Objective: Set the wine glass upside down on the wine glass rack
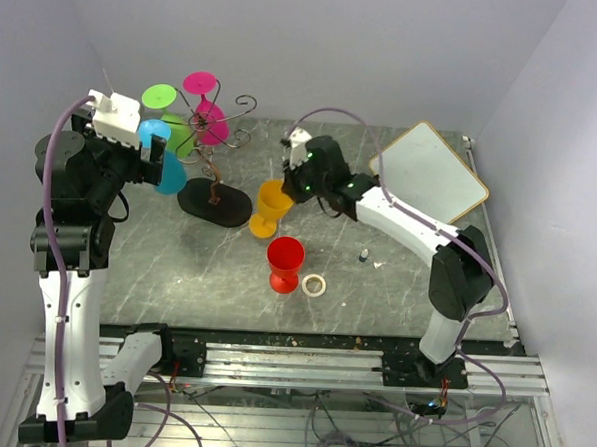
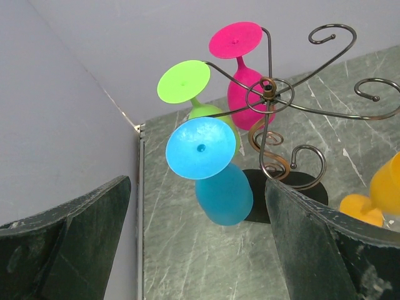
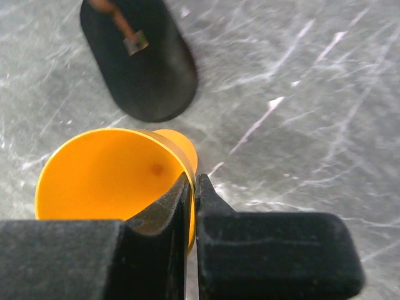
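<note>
The right gripper (image 3: 192,189), its fingers pressed together on the rim of an orange wine glass (image 3: 106,175), is pinching the bowl wall between its pads, one finger inside the bowl and one outside. The glass is sitting mouth-up and slightly tilted just beside the black oval base of the wine glass rack (image 1: 215,202), on the grey marbled table (image 1: 395,289); whether its foot is touching the surface cannot be told. Three glasses are already hanging upside down from the rack's curled wire arms: a blue glass (image 2: 215,181), a green glass (image 2: 183,81) and a pink glass (image 2: 240,69), each with its foot caught above the wire and its bowl pointing down. The left gripper (image 2: 197,187) is hovering just beside the blue glass with its fingers spread wide and gripping nothing. A red wine glass (image 1: 285,261) is standing upright near the middle of the table, a small white ring (image 1: 314,284) beside it, and a white board (image 1: 428,172) is lying at the far right. Judging by this, the job is more than half done. The orange glass is gripped but not yet turned over or hung, the red one is untouched, and several spiral arms on the rack's right side are showing bare.
</note>
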Tool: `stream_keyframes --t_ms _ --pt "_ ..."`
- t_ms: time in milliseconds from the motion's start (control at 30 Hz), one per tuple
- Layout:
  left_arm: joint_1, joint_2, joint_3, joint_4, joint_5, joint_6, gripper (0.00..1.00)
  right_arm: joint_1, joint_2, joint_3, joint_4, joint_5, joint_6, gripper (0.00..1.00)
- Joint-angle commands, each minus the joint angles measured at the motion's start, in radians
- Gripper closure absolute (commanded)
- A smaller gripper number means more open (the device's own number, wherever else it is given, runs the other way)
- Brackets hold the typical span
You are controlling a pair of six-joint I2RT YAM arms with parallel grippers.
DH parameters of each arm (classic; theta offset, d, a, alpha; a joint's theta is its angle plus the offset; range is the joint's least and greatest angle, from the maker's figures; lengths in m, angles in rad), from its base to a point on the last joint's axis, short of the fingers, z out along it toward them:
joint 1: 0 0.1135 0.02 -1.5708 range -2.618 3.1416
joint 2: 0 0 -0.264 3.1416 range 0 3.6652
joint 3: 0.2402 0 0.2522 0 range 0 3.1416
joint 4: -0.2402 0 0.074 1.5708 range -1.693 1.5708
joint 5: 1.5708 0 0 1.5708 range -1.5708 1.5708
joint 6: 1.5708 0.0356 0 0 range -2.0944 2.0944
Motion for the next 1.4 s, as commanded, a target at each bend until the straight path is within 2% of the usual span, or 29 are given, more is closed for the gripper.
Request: stream_keyframes --t_ms 0,133,267,333,433,600,833,1067,1367 --pt "0.003 0.018 0.055 0.034 -0.015 -0.027 0.01 -0.115 -0.072 0.072 0.003 -0.072 0.033 1.00" --pt "0.003 0.045 0.086 0.047 0.051 -0.099 0.02 -0.222 -0.146 0.081 0.002 -0.071 0.026 1.00" --pt "0.003 0.087 0.115 0.074 0.195 -0.211 0.06 -0.335 -0.248 0.102 0.005 -0.065 0.021 1.00" --pt "-0.002 0.110 0.116 0.104 0.289 -0.285 0.09 -0.362 -0.280 0.139 -0.008 -0.081 0.005 1.00" --pt "-0.017 0.154 0.119 0.159 0.358 -0.398 0.13 -0.364 -0.306 0.234 -0.060 -0.106 -0.033 1.00" --pt "-0.075 0.228 0.139 0.231 0.395 -0.552 0.15 -0.364 -0.328 0.372 -0.096 -0.179 -0.016 1.00" --pt "-0.158 0.309 0.116 0.386 0.481 -0.792 0.18 -0.362 -0.304 0.472 -0.091 -0.321 0.077 1.00" --pt "-0.279 0.397 0.165 0.450 0.447 -0.885 0.20 -0.358 -0.281 0.480 -0.062 -0.433 0.141 1.00" --pt "-0.340 0.465 0.140 0.482 0.436 -0.939 0.35 -0.354 -0.268 0.477 -0.045 -0.499 0.185 1.00"
